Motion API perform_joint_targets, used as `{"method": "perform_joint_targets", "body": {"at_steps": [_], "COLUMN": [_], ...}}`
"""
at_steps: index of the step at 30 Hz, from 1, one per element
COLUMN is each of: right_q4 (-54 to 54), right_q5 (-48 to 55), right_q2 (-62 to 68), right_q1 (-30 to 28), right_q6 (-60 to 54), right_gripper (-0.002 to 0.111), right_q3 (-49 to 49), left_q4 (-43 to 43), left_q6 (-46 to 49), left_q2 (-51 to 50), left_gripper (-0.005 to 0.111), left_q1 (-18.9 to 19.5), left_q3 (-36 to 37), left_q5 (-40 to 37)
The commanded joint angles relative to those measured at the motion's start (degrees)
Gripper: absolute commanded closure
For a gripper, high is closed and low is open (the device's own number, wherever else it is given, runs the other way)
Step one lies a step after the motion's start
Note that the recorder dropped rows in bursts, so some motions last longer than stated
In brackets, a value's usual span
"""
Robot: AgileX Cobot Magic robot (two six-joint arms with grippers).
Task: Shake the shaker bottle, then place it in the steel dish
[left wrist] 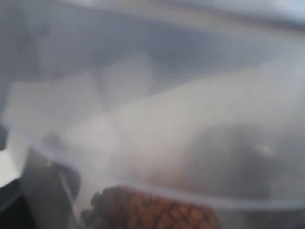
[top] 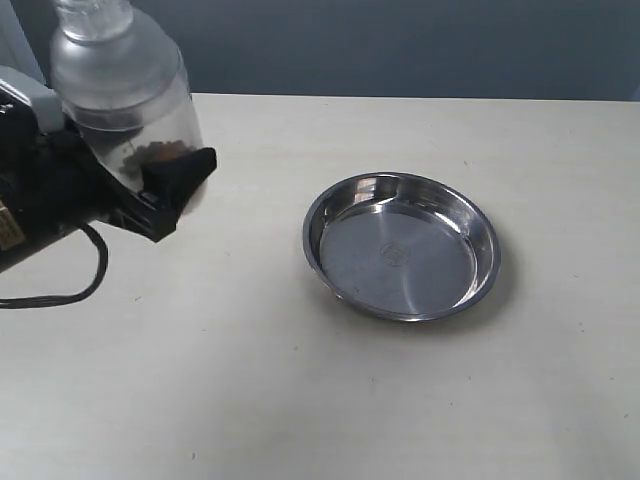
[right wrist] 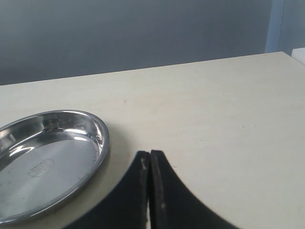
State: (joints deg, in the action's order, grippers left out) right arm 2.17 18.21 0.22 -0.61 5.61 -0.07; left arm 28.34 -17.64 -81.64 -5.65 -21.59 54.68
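Note:
The frosted shaker bottle (top: 120, 80) hangs above the table at the far left, roughly upright, with brown granules (top: 155, 153) low inside it. My left gripper (top: 170, 185) is shut on its lower body, one black finger showing in front. In the left wrist view the shaker bottle (left wrist: 157, 119) fills the blurred picture, granules (left wrist: 157, 212) at one edge. The steel dish (top: 402, 245) lies empty on the table to the right of the bottle. My right gripper (right wrist: 150, 155) is shut with nothing in it, beside the steel dish (right wrist: 47, 162); it does not show in the exterior view.
A black cable (top: 60, 290) hangs in a loop from the left arm above the cream table (top: 250, 380). A grey-blue wall (top: 400, 45) stands behind the table's far edge.

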Motion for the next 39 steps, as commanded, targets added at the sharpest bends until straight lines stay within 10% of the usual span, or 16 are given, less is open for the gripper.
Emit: {"method": "perform_joint_targets", "body": {"at_steps": [1,5,13,19,27,34,39], "right_q4": [-0.2,-0.2,-0.2,-0.2,-0.2,-0.2,-0.2], "right_q5": [-0.5,-0.5,-0.5,-0.5,-0.5,-0.5,-0.5], "right_q2": [-0.2,-0.2,-0.2,-0.2,-0.2,-0.2,-0.2], "right_q1": [0.1,0.1,0.1,0.1,0.1,0.1,0.1], "right_q6": [-0.4,-0.4,-0.4,-0.4,-0.4,-0.4,-0.4], "right_gripper": [0.109,0.109,0.109,0.109,0.109,0.109,0.109], "right_q3": [0.1,0.1,0.1,0.1,0.1,0.1,0.1], "left_q4": [-2.5,-2.6,-2.4,-4.9,-0.5,-0.5,1.5], "left_q6": [-3.3,-4.2,-7.0,-3.8,-7.3,-7.4,-8.7], "left_q2": [12.9,14.7,15.7,15.5,13.0,15.7,11.1], "left_gripper": [0.106,0.106,0.106,0.106,0.106,0.106,0.106], "left_q1": [-0.1,-0.2,-0.2,-0.2,-0.2,-0.2,-0.2], "left_q3": [1.2,3.5,5.9,5.7,7.0,4.4,7.2], "left_q5": [-3.9,-20.3,10.4,-24.7,6.9,-21.9,-9.5]}}
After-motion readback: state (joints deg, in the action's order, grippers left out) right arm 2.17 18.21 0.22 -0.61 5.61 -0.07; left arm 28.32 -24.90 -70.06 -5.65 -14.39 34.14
